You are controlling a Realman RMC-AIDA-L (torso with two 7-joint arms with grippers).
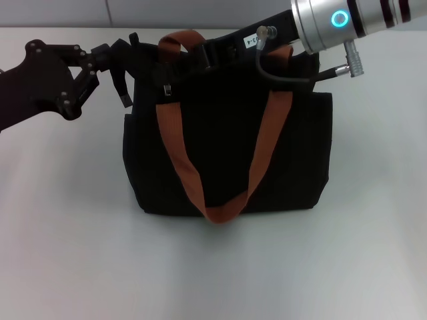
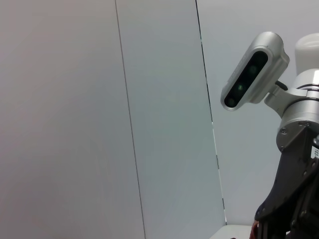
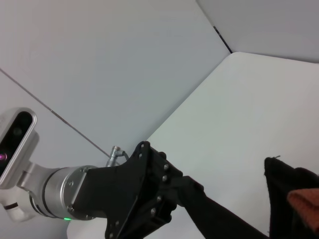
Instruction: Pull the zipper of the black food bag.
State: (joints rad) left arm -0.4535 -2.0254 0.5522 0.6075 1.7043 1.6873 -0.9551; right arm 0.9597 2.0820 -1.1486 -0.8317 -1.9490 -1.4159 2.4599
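While the left tool pinches the boxy black fabric food bag at its corner, the right tool's grip can't be told; it should draw the small silver zipper pull straight along the track.

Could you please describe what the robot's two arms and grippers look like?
The left gripper is matte black, a linkage of flat plates studded with bolts. The right arm is a silver cylinder with a glowing cyan ring, black bands, metal plugs and a looping black cable.

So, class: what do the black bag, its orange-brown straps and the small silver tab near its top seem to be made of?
The boxy black food bag looks like matte woven fabric: soft creases, no shine. The flat orange-brown handle straps look like webbing, draping limply as bands. The small silver zipper pull tab seems to be metal, given its pale glint, though too small to confirm.
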